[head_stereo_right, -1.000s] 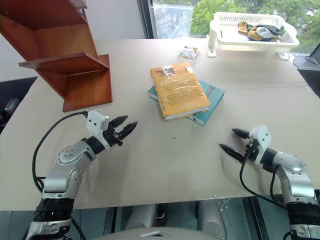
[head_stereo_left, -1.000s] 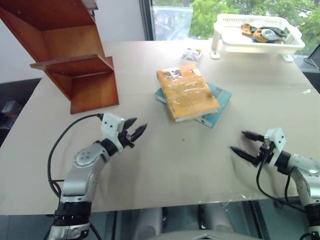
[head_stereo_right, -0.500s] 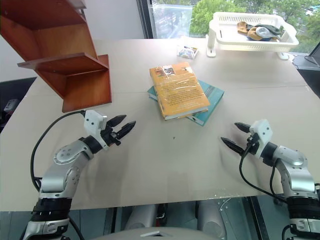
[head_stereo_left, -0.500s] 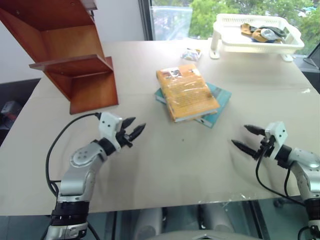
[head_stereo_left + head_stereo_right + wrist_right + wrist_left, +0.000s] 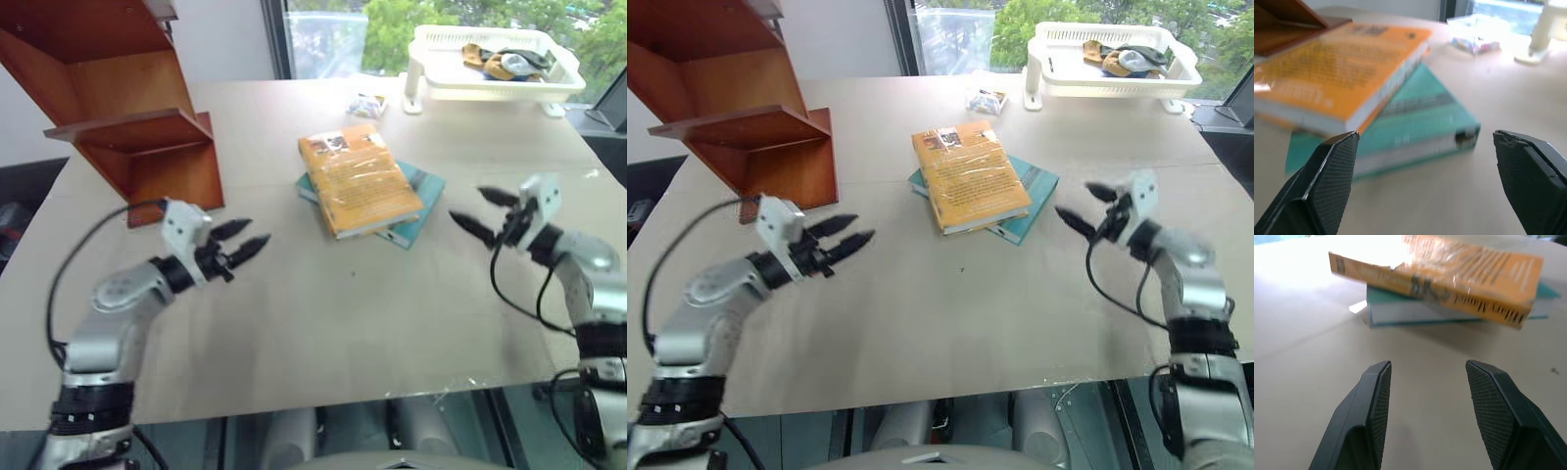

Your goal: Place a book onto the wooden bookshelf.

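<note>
Book point(image 5: 359, 178) sits mid-frame on your worktop point(image 5: 323, 323), untouched, atop a teal book point(image 5: 419, 196). Your left hand point(image 5: 240, 240), fingers spread, hovers at lower left; your right hand point(image 5: 485, 212), spread too, hovers just right of the stack. Wooden bookshelf point(image 5: 127, 108) fills the upper left.

The book point(image 5: 360, 180) has a glossy orange-yellow cover that catches glare, as if wrapped in clear film, over matt paper page edges. The teal book point(image 5: 419, 196) beneath it looks matt, smooth card. The wooden bookshelf point(image 5: 127, 108) is reddish-brown wood with a smooth, faintly satin finish. The table point(image 5: 323, 313) is covered in matt beige sheet, smooth. The basket tray point(image 5: 490, 73) is white slotted plastic holding crumpled cloth. Each pincer finger point(image 5: 1374, 416) is black plastic with a finely ridged pad.
</note>
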Controlling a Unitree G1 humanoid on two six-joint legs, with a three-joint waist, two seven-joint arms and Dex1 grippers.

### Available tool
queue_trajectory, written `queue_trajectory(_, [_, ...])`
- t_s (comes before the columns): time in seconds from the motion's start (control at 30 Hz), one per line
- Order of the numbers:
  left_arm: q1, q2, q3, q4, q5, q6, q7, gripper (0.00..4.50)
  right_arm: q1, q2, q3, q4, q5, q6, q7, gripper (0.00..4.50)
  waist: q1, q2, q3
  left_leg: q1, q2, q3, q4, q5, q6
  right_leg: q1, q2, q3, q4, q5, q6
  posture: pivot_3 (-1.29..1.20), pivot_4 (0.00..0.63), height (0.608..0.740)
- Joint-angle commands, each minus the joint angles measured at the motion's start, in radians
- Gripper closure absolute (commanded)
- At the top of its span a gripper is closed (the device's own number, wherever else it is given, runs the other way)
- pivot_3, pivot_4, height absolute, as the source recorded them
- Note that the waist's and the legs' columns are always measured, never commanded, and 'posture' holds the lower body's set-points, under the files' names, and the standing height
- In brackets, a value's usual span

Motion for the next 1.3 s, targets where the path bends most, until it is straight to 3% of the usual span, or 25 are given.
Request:
queue_trajectory(0.03, [-0.014, 0.115, 0.085, -0.048, -0.078, 0.064, -0.104, 1.96, -0.124, 0.025, -0.001, 0.145, -0.014, 0.004, -0.015, 0.00, -0.002, 0.000, 0.000, 0.000, -0.001, 0.000, -0.001, 0.000, 0.000, 0.000, -0.001, 0.000, -0.001, 0.000, 0.000, 0.00, 0.150, 0.740])
queue_trajectory(0.17, [0.009, 0.245, 0.180, -0.082, -0.130, 0.135, -0.187, 1.96, -0.275, 0.064, 0.045, 0.342, -0.089, 0.006, -0.060, 0.00, -0.008, -0.002, 0.002, -0.001, -0.001, 0.001, -0.003, 0.002, -0.003, -0.002, -0.002, 0.000, -0.003, 0.000, 0.000, 0.00, 0.150, 0.740])
queue_trajectory(0.33, [0.088, 0.334, 0.328, -0.122, -0.173, 0.204, -0.260, 1.96, -0.391, 0.120, 0.062, 0.551, -0.143, -0.064, -0.066, 0.00, -0.012, -0.002, 0.002, -0.004, -0.001, 0.003, -0.008, 0.003, -0.005, -0.006, -0.002, 0.001, -0.005, 0.000, 0.000, 0.00, 0.150, 0.740])
queue_trajectory(0.53, [0.155, 0.349, 0.479, -0.161, -0.221, 0.284, -0.284, 1.96, -0.499, 0.149, 0.062, 0.758, -0.203, -0.143, -0.094, 0.00, -0.012, -0.002, 0.002, -0.004, -0.001, 0.003, -0.012, 0.003, -0.006, -0.007, -0.002, 0.001, -0.009, 0.000, 0.000, 0.00, 0.150, 0.740])
queue_trajectory(0.73, [0.207, 0.327, 0.525, -0.189, -0.203, 0.291, -0.261, 1.96, -0.558, 0.154, 0.044, 0.849, -0.239, -0.161, -0.130, 0.00, -0.011, -0.002, 0.002, -0.004, -0.001, 0.003, -0.012, 0.004, -0.007, -0.006, -0.002, 0.000, -0.009, 0.000, 0.000, 0.00, 0.150, 0.740])
queue_trajectory(0.83, [0.213, 0.312, 0.528, -0.196, -0.206, 0.291, -0.244, 1.96, -0.568, 0.154, 0.045, 0.868, -0.252, -0.150, -0.093, 0.00, -0.012, -0.002, 0.002, -0.004, -0.001, 0.003, -0.012, 0.004, -0.007, -0.006, -0.002, 0.000, -0.009, 0.000, 0.000, 0.00, 0.150, 0.740])
queue_trajectory(1.1, [0.222, 0.308, 0.509, -0.167, -0.162, 0.250, -0.239, 1.96, -0.546, 0.162, 0.160, 0.864, -0.363, -0.172, 0.222, 0.00, -0.022, -0.002, 0.002, -0.003, -0.001, 0.003, -0.013, 0.004, -0.007, -0.006, -0.002, 0.001, -0.009, 0.000, 0.000, 0.00, 0.150, 0.740])
queue_trajectory(1.3, [0.233, 0.298, 0.511, -0.169, -0.152, 0.242, -0.237, 1.96, -0.512, 0.175, 0.180, 0.852, -0.390, -0.218, 0.272, 0.00, -0.033, -0.002, 0.002, -0.003, -0.001, 0.003, -0.013, 0.004, -0.007, -0.006, -0.002, 0.000, -0.009, 0.000, 0.000, 0.00, 0.150, 0.740])
